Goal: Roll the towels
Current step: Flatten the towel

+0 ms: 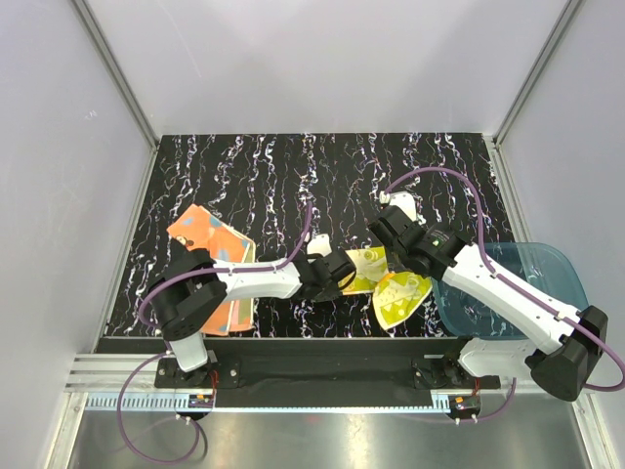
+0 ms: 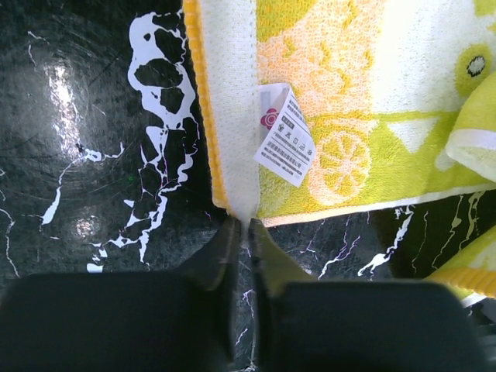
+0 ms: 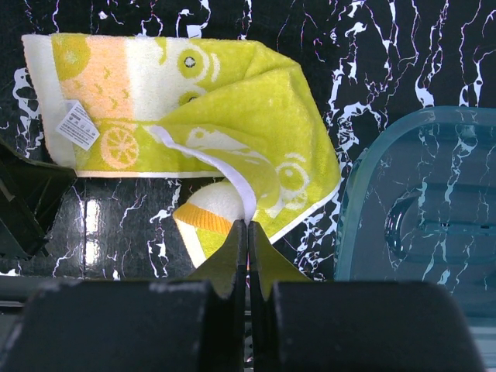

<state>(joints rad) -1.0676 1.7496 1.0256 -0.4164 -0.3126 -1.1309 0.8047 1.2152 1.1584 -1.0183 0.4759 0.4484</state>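
The yellow towel (image 1: 395, 291) lies partly folded on the black marble table between the arms. It also shows in the left wrist view (image 2: 349, 116) and the right wrist view (image 3: 256, 116). My left gripper (image 1: 352, 274) is shut on the towel's pale corner (image 2: 246, 203), near its white label (image 2: 285, 138). My right gripper (image 1: 391, 256) is shut on a folded white edge of the same towel (image 3: 246, 203), which is lifted and draped. The orange polka-dot towel (image 1: 210, 242) lies flat at the left, partly under my left arm.
A translucent blue tray (image 1: 508, 288) stands at the right, close to the yellow towel and under my right arm; it also shows in the right wrist view (image 3: 422, 201). My left gripper's dark body (image 3: 23, 201) shows at the left of the right wrist view.
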